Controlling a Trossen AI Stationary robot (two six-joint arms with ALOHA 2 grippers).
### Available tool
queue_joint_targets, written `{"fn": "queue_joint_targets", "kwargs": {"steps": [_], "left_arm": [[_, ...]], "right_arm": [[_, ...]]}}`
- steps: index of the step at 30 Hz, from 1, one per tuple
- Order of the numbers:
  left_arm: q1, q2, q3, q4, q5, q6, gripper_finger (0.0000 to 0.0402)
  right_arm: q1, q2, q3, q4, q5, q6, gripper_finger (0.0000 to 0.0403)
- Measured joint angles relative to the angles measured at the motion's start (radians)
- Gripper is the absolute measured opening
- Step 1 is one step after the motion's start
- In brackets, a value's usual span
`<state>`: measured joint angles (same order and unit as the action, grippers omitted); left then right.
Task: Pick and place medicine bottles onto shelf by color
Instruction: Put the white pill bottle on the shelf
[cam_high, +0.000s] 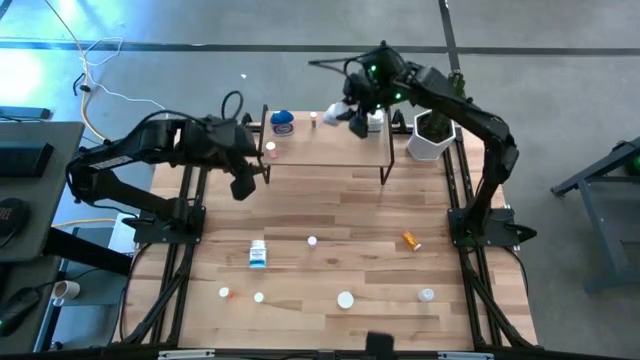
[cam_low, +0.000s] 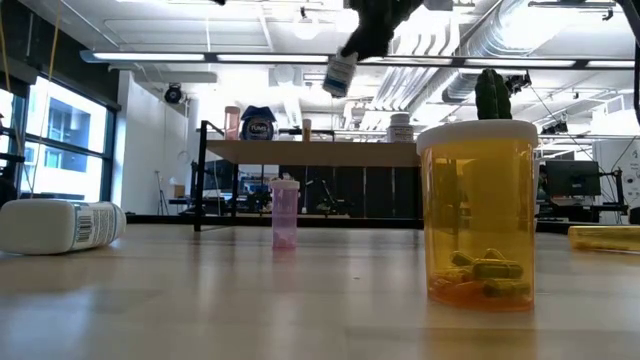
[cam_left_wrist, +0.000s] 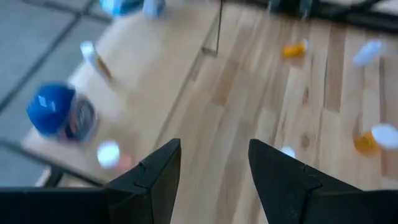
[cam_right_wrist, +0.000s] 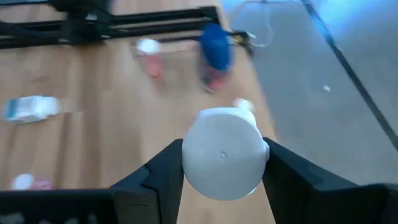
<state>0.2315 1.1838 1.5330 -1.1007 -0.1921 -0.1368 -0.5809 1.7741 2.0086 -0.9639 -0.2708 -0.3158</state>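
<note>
1. High view: the right gripper (cam_high: 352, 112) hangs over the shelf (cam_high: 330, 152) at its far edge, fingers closed on a white bottle (cam_high: 335, 116). Already on the shelf stand a blue-lidded jar (cam_high: 282, 122), a pinkish vial (cam_high: 271, 149) near the left end and a white bottle with a blue label (cam_high: 375, 122) near the right end. The left gripper (cam_high: 243, 187) moves off the shelf's left front corner. Loose on the table (cam_high: 330, 200) lie a blue-labelled white bottle (cam_high: 258, 254), an orange bottle (cam_high: 411, 240) and several small vials nearer the front edge.

2. Low view: the held bottle (cam_low: 340, 73) hangs tilted, well above the shelf top (cam_low: 310, 152) — not yet set down. An orange pill bottle (cam_low: 477, 212) stands close to the camera, and a pink vial (cam_low: 285, 211) stands farther back.

3. Left wrist view: the left fingers (cam_left_wrist: 152, 180) stand apart with nothing between them.

4. Right wrist view: the right fingers (cam_right_wrist: 163, 174) clasp the bottle's round white cap (cam_right_wrist: 222, 162) from both sides, with the blue jar (cam_right_wrist: 216, 46) beyond it.

5. Judgement: this is the carry-to-place step for a white bottle. The next move calls for lowering it upright beside the other white bottle, not among the pink or blue, with room left so nothing is knocked over — then releasing only once its base rests flat.
</note>
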Motion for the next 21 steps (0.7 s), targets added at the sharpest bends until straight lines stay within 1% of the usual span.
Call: {"fn": "queue_joint_targets", "kwargs": {"steps": [5, 10, 13, 21], "left_arm": [[0.044, 0.005, 0.000, 0.167, 0.000, 0.063, 0.0177], [0.101, 0.005, 0.000, 0.275, -0.003, 0.106, 0.0177], [0.136, 0.005, 0.000, 0.304, -0.003, 0.114, 0.0177], [0.203, 0.005, 0.000, 0.305, -0.002, 0.114, 0.0177]], "right_arm": [[-0.073, 0.016, 0.000, -0.035, 0.010, -0.032, 0.0167], [-0.102, 0.052, 0.000, -0.071, 0.005, -0.063, 0.0167], [-0.102, 0.070, 0.000, -0.080, 0.005, -0.071, 0.0167], [-0.098, 0.127, 0.000, -0.098, 0.002, -0.079, 0.0167]]}}
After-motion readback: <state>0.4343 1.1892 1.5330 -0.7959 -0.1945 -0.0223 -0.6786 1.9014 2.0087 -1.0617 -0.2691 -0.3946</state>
